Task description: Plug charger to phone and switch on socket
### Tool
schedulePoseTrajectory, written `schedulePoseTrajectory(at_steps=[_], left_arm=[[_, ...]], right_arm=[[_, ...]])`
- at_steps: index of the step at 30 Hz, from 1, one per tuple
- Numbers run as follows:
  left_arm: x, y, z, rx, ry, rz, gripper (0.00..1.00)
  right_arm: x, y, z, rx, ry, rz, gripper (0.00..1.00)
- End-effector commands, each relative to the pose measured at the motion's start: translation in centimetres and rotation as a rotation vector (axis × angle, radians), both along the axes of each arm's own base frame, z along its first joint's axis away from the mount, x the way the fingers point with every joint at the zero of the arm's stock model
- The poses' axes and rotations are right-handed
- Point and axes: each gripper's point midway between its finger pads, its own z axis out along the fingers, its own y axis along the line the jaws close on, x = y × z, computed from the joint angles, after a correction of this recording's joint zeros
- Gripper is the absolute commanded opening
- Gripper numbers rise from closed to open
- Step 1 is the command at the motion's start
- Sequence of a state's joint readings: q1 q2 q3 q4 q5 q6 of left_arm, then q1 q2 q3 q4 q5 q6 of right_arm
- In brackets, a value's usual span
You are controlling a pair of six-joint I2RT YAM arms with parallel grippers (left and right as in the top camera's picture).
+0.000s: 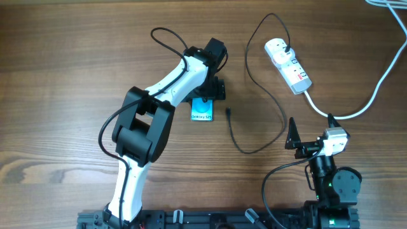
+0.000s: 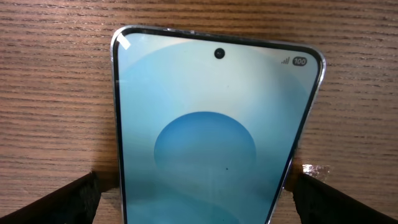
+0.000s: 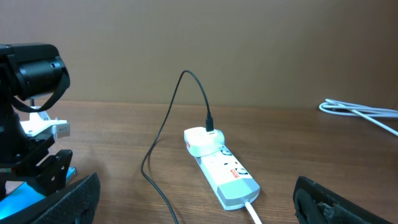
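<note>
The phone (image 1: 201, 112) lies flat on the wooden table with its cyan screen up. It fills the left wrist view (image 2: 211, 137). My left gripper (image 1: 207, 95) hangs right over it, open, with a finger (image 2: 68, 199) on each side and a gap to the phone's edges. The charger cable (image 1: 280, 108) runs from a white adapter (image 1: 276, 47) plugged in the socket (image 1: 292, 69), loops down, and ends in a small connector tip (image 1: 227, 114) lying loose just right of the phone. My right gripper (image 1: 311, 129) is open and empty near the table's front, facing the socket (image 3: 224, 174).
The socket's thick white cord (image 1: 381, 83) curves off to the back right corner. More white cable (image 3: 360, 111) lies at the right in the right wrist view. The left arm (image 1: 146, 121) stretches across the table's middle left.
</note>
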State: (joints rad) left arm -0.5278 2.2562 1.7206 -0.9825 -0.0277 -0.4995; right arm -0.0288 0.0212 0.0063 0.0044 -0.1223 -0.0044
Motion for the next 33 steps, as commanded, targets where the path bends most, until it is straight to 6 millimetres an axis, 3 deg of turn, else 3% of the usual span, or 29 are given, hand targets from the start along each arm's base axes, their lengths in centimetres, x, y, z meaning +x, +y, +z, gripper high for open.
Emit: schedulePoseTrajectory(at_steps=[1,33], left_arm=[[-0.2,0.6,-1.3,0.002,0.036,0.018,1.00],[-1.3,1.2,-1.3,0.030,0.082,-0.037,1.00]], right_arm=[[0.0,-0.1,0.2,0.007,-0.009,-0.007,1.00],[0.0,-0.1,0.2,0.007,-0.009,-0.007,1.00]])
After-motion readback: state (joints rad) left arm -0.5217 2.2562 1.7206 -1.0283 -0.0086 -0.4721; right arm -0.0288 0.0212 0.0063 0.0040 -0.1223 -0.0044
